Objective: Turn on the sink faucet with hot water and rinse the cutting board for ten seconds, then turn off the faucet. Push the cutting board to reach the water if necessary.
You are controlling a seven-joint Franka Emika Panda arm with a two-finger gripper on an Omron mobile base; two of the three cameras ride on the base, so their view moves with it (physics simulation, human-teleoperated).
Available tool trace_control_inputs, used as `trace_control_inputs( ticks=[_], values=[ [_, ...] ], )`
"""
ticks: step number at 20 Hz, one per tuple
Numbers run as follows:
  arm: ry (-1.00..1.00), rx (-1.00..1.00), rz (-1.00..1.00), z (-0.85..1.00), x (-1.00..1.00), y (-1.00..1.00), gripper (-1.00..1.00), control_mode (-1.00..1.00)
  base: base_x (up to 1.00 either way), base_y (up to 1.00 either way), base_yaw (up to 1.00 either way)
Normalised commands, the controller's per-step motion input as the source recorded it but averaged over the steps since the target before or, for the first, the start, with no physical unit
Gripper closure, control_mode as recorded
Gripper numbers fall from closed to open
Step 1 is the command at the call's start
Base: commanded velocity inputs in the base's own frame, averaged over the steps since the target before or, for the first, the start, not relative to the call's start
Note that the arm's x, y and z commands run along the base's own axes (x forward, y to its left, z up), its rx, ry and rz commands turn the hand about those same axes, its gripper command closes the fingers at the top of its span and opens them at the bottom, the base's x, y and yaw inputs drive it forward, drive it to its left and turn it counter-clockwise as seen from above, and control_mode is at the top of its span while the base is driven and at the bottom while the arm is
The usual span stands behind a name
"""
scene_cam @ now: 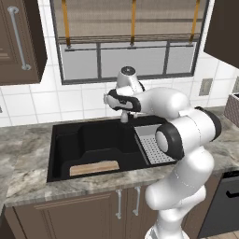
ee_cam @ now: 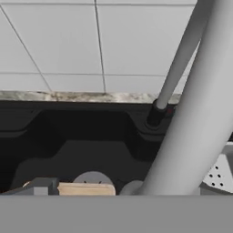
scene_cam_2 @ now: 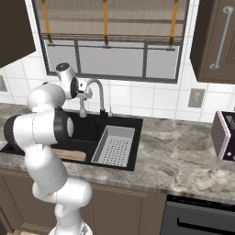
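No writing, brand or label can be read on anything here.

The room is a kitchen with a white tiled wall (scene_cam: 70, 100) and a wide window (scene_cam_2: 110, 50) above the counter, its brown blind pulled down over the upper half. Dark brown wall cabinets (scene_cam: 18, 39) hang at both sides of the window, and brown base cabinets (scene_cam: 84, 210) stand under the counter. The countertop (scene_cam_2: 179, 147) is grey-brown marble. A dark dishwasher front (scene_cam_2: 202, 218) is under the counter to the right, and a toaster (scene_cam_2: 224, 135) stands on the counter at the far right. A wall outlet (scene_cam_2: 196, 97) is on the tiles above it.

The sink (scene_cam: 63, 149) is a large black rectangular basin set into the counter, its long side along the wall. At its right end lies a grey perforated drainer tray (scene_cam_2: 114, 146).

The sink faucet (scene_cam_2: 97, 94) rises from the back rim of the sink, just left of the tray; its arched spout curves toward the left in the right base view and points down into the basin. No stream is seen under it.

The cutting board (scene_cam: 94, 168) lies flat on the front part of the basin floor, its long axis parallel to the front edge of the counter, well apart from the spout.

The gripper (scene_cam: 123, 116) hangs over the back of the sink, close beside the faucet; its jaws stand wide apart and hold nothing.
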Motion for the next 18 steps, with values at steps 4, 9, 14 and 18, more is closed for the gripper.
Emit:
trace_control_inputs(
  ticks=[4,9,14,18],
  values=[
    [0.00,0.00,0.00,-0.12,0.15,0.52,-1.00,-1.00,0.00,0.00,0.00],
    [0.00,0.00,0.00,-0.11,0.20,0.52,-1.00,-1.00,0.00,0.00,0.00],
    [0.00,0.00,0.00,-0.10,0.20,0.47,-1.00,-1.00,0.00,0.00,0.00],
    [0.00,0.00,0.00,-0.07,0.18,0.40,-1.00,-1.00,0.00,0.00,0.00]
  ],
)
